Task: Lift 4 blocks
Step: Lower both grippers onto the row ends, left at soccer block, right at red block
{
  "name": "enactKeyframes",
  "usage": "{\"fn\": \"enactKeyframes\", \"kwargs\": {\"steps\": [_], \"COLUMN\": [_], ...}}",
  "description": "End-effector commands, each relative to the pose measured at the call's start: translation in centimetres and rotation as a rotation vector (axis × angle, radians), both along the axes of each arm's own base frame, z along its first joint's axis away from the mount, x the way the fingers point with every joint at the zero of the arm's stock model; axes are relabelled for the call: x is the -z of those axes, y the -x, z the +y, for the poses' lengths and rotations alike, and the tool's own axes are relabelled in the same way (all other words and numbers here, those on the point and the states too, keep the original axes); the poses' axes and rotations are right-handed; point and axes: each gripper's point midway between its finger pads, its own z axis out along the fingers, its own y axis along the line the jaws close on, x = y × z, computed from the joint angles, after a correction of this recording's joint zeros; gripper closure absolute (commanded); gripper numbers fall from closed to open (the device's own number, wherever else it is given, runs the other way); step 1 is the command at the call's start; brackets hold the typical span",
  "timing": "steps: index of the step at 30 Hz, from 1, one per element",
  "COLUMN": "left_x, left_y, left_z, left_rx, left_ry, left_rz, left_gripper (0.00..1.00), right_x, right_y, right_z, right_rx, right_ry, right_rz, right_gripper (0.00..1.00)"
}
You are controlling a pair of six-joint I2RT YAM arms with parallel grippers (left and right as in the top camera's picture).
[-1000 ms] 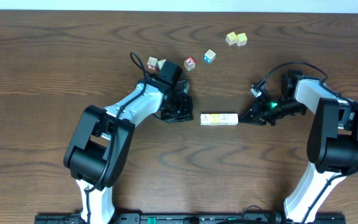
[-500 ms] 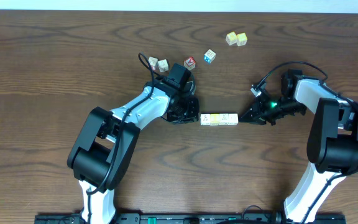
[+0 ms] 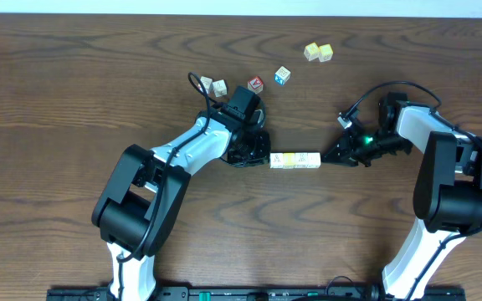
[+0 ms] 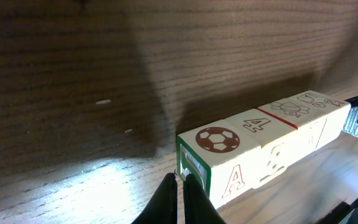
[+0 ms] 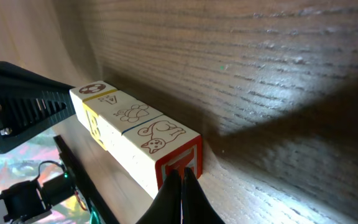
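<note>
The 4 blocks (image 3: 295, 160) lie end to end in one short row at the table's middle, tops whitish with one yellow. In the left wrist view the row (image 4: 253, 146) shows a football, a 4 and a drawing on top. My left gripper (image 3: 265, 157) is shut, its tips (image 4: 180, 180) pressed against the green-framed left end face. My right gripper (image 3: 326, 158) is shut too, its tips (image 5: 180, 176) against the red-framed right end of the row (image 5: 135, 134). Neither gripper has anything between its fingers. The row looks to be resting on the wood.
Behind the left arm sit two small pale cubes (image 3: 213, 85), a red-faced cube (image 3: 256, 84) and a blue-faced cube (image 3: 283, 76). A pale yellow-green cube pair (image 3: 318, 53) lies further back right. Each arm's cable loops above its wrist.
My left gripper has swung right from beside the row until its tips meet the row's left end. The right gripper and the blocks have stayed put.
</note>
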Motion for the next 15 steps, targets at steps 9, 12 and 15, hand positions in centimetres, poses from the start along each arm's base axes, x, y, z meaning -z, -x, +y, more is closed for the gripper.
{"fn": "enactKeyframes", "kwargs": {"steps": [9,12,15], "left_x": [1.1,1.6,2.0], "left_y": [0.2,0.3,0.4], "left_z": [0.3,0.4,0.4], "left_rx": [-0.017,-0.016,-0.015], "left_ry": [-0.030,-0.035,-0.040], "left_rz": [0.019,0.030,0.040], "left_gripper": [0.93,0.93,0.93], "right_x": [0.0,0.0,0.0], "right_y": [0.1,0.2,0.2], "right_z": [0.2,0.3,0.4], "right_rx": [-0.011,-0.013,-0.018], "right_ry": [-0.004,-0.004,-0.004], "right_rz": [-0.007,-0.007,-0.006], "right_gripper": [0.98,0.98,0.98]}}
